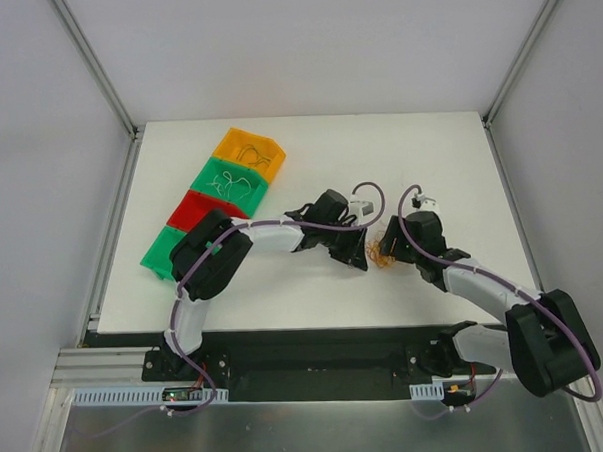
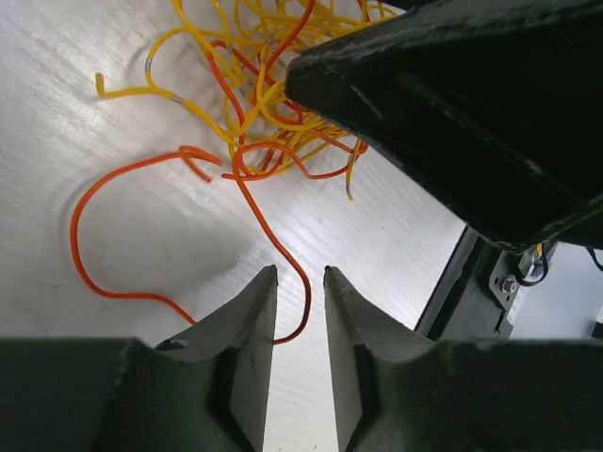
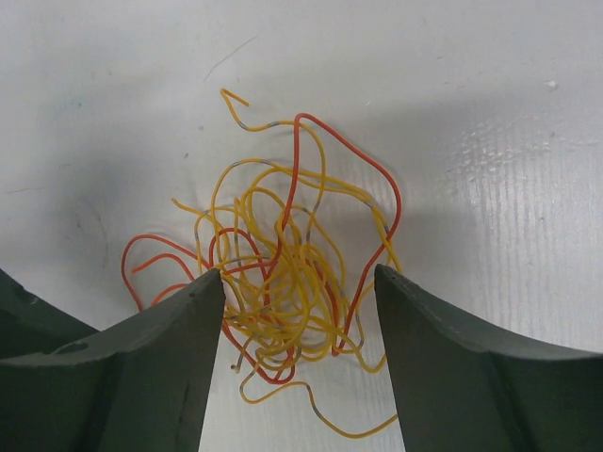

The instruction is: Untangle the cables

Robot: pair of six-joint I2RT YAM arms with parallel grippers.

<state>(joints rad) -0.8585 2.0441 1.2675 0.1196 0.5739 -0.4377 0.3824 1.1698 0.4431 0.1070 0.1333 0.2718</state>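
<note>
Two empty tools are apparently posed for untangling: right tool held wide astride thin curly yellow-and-orange wire clump, left tool narrowly parted.

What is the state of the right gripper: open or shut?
Open. The right gripper has its fingers wide apart, with the tangled cables between them.

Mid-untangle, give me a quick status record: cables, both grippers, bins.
cables: one yellow-and-red clump, tangled, on the table
left gripper: narrowly open, a red wire seen between its fingertips
right gripper: wide open, straddling the clump
bins: four in a row, far left
</note>
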